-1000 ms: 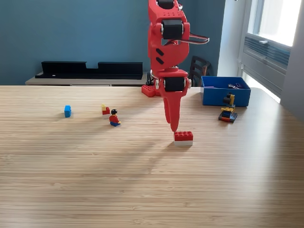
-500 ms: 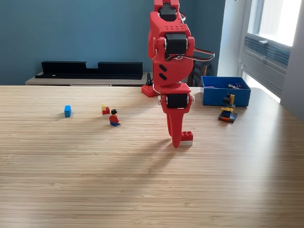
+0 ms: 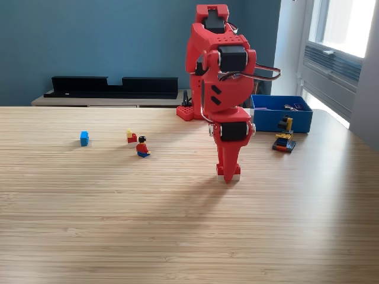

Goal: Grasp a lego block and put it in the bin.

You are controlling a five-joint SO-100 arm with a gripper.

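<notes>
My red gripper [image 3: 228, 176] points straight down onto the tabletop in the exterior view, right of centre. Its tip covers a red-and-white lego block [image 3: 238, 172], and only slivers of the block show at either side of the fingers. I cannot tell whether the jaws are open or closed around it. The blue bin [image 3: 265, 121] stands at the back right of the table, well behind and to the right of the gripper, with small items inside.
A small blue brick [image 3: 84, 138], a red-and-yellow piece [image 3: 131, 137] and a minifigure [image 3: 143, 147] lie to the left. A stack of lego [image 3: 285, 141] stands before the bin. A long black tray [image 3: 112, 86] sits on the shelf behind. The arm's red base [image 3: 185, 112] is at the table's back.
The gripper has come down and moved right, from beside the red-and-white block to directly over it, hiding most of it. The block has stayed in place.
</notes>
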